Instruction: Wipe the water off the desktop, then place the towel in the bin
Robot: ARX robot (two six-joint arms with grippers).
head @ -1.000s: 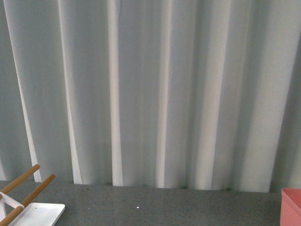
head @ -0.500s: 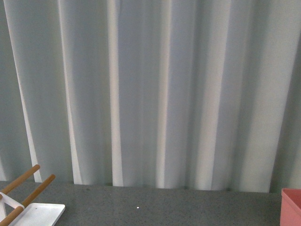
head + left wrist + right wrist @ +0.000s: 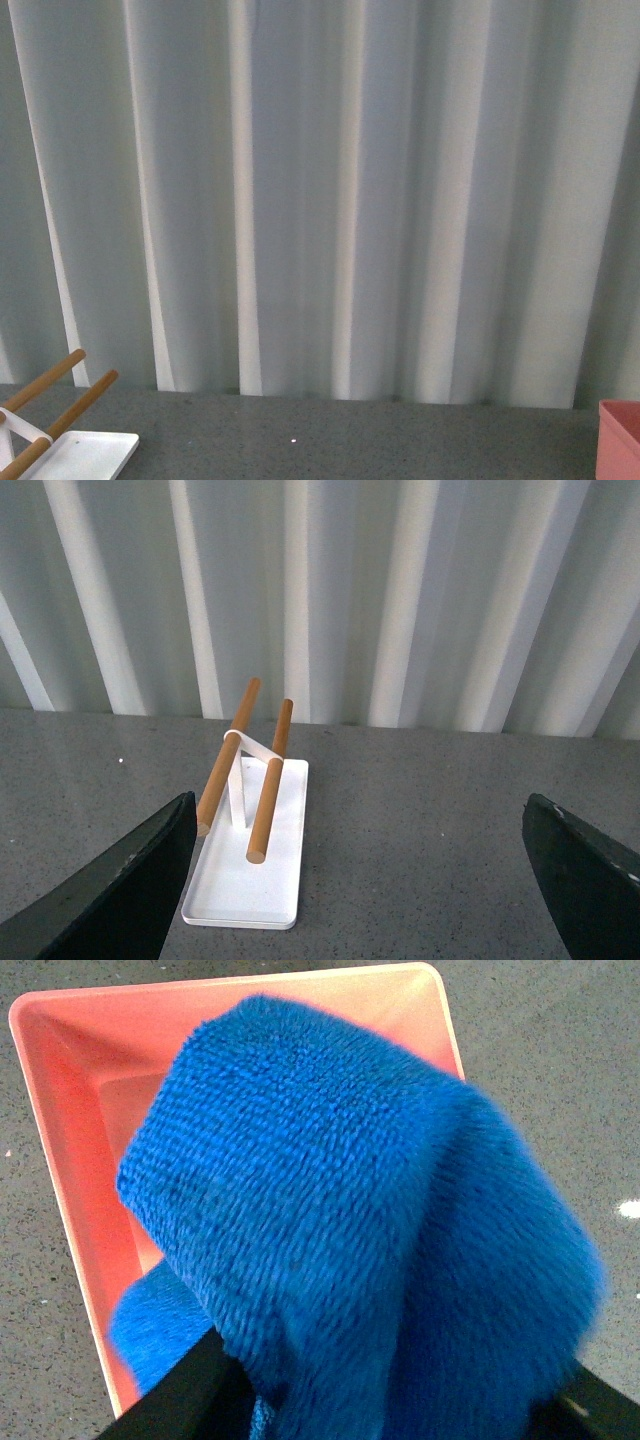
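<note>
One towel [image 3: 350, 1230], bright blue and fluffy, hangs bunched in the clenched right gripper [image 3: 380, 1400] directly above the open bin [image 3: 70, 1140] (salmon pink), which stands on the speckled grey desktop [image 3: 540, 1070]. Well apart to the left, the left gripper [image 3: 355, 880] hovers with fingers spread, facing a white tray [image 3: 245, 880] bearing wooden rods [image 3: 228, 755]

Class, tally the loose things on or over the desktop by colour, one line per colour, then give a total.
Blue: 1, the towel
Pink: 1, the bin
White with wooden rods: 1, the tray
Total: 3
</note>
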